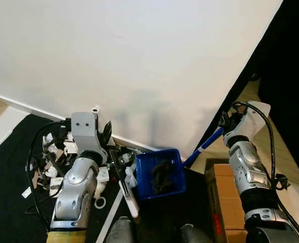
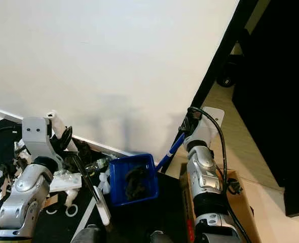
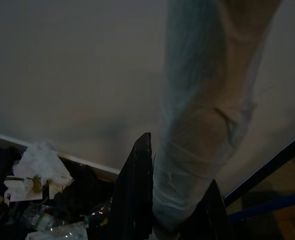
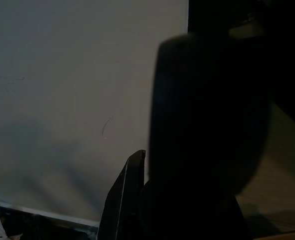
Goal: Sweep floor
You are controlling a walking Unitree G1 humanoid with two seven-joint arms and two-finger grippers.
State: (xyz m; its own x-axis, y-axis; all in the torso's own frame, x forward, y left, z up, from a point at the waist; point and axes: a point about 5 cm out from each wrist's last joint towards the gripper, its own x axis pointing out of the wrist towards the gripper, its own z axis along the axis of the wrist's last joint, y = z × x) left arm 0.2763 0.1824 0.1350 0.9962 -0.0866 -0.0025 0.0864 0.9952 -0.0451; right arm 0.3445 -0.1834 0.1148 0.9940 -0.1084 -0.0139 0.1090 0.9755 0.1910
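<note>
**Dustpan at the wall, both grippers on handles**

Landmark: blue dustpan (image 1: 159, 174), on black floor mat (image 1: 7, 172) close to the white wall (image 1: 139, 61), open side facing up. Dark clump of swept debris (image 1: 162, 174) inside it.

Left of the dustpan: litter pile (image 1: 50, 157) along the baseboard, made up of crumpled white paper, torn cardboard bits, clear plastic, a small white ring. Some pieces just beside the pan's left wall.

Left gripper (image 1: 105, 132) raised above and left of the dustpan, fingers pinched on a pale broom handle (image 2: 58, 125). From the left wrist camera, broom handle wrapped in pale film, running up between the black fingers (image 3: 135, 190). Lower end of the broom, a long white head (image 1: 129, 195), slanting down to the mat just left of the pan's near corner.

Right gripper (image 1: 224, 121) above and right of the dustpan, pressed together round the top of the pan's blue handle (image 1: 202, 147). Handle slanting down and left from the gripper to the pan's right rear edge. In the right wrist view, a dark blurred grip bulking close to the lens beside one black finger (image 4: 125, 200); little else legible there.

Right of the dustpan: brown cardboard box (image 1: 225, 202), touching the mat edge, under the right forearm. Beyond it, pale wooden floor (image 1: 291, 167) and a dark doorway.
</note>
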